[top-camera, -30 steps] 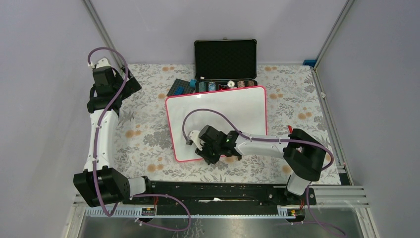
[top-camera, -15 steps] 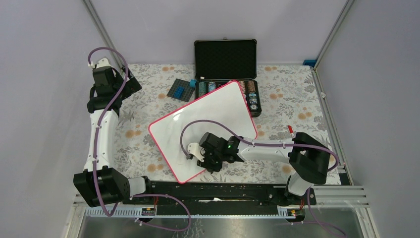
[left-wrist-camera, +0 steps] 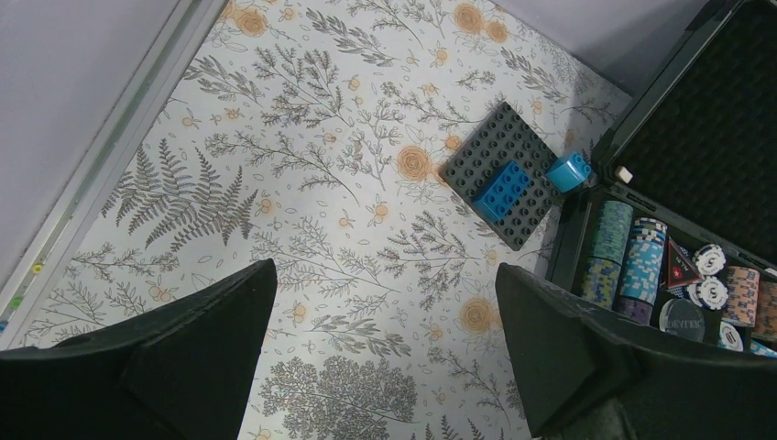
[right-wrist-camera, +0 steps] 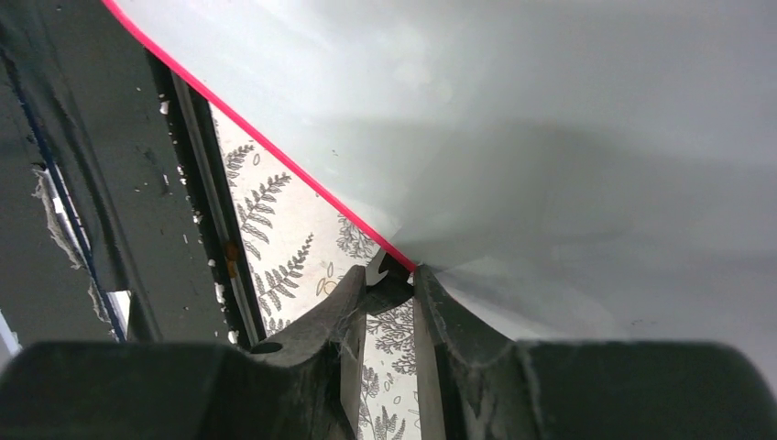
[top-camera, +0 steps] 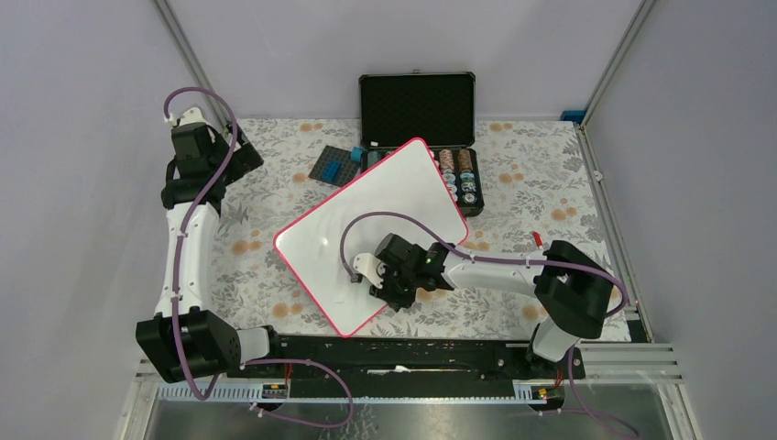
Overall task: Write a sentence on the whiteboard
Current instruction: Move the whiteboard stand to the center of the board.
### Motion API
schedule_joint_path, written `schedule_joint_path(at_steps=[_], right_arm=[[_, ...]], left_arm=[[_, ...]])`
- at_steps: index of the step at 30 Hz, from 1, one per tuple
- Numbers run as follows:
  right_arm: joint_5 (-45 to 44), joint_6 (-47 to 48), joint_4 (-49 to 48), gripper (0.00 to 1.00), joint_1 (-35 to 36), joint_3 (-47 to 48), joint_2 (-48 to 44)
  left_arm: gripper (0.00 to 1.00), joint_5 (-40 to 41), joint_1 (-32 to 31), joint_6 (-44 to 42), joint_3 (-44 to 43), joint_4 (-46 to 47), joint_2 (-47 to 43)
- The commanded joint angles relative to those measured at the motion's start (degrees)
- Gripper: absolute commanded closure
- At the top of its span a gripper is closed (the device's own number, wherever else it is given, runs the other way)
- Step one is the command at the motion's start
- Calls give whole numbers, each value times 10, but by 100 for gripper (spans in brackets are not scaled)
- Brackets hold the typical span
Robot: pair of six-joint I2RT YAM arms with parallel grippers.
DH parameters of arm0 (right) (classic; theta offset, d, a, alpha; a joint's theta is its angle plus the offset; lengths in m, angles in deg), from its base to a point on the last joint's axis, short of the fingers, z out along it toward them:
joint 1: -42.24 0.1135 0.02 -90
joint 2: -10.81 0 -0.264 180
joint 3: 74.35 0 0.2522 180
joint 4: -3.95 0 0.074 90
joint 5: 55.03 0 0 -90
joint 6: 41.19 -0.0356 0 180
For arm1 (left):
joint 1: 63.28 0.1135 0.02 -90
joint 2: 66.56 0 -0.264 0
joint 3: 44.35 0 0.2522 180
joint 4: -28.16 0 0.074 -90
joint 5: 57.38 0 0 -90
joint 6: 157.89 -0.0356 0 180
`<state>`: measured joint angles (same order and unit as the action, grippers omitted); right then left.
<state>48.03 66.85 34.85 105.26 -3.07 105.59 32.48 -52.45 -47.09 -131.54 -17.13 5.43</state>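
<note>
Well, the right pincer (right-wrist-camera: 392,284) seems clamped on a small black thing at the pink edge of the whiteboard (right-wrist-camera: 568,137), which spreads ahead and rightward beyond its tips. The left pincer (left-wrist-camera: 385,284) gapes apart, far off.

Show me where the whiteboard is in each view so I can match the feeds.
Top external: whiteboard at centre, turned cornerwise, its far corner at the black case.
Left wrist: not in it.
Right wrist: fills the upper right; its pink edge runs down to the right gripper.
Shared landmark: the floral cloth, in all three.
</note>
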Motion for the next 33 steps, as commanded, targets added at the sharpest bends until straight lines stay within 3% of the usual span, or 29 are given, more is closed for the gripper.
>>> schedule_joint_path(at_steps=[1,4,7,12,16,24,29,33], right_arm=[[-44,27,-24,100,-27,25,-5],[-42,29,-24,98,-30,23,-4],[-33,27,-19,81,-30,23,-6],[-6,15,0,29,-30,32,-38],[15,11,44,2,-31,55,-75],[121,6,144,0,-55,81,-146],[218,12,205,0,-212,88,-198],[210,65,284,0,-345,81,-234]], left_arm=[[1,-15,3,-4,-5,30,-9],[1,-15,3,-5,-5,30,-8],[1,-19,3,-6,-5,30,-9],[1,-25,3,-21,-9,24,-12],[1,-30,3,-37,-22,16,-13],[1,-109,3,-123,-50,-9,-7],[1,-159,4,-186,-97,-29,10],[1,-176,3,-232,-139,-48,25]])
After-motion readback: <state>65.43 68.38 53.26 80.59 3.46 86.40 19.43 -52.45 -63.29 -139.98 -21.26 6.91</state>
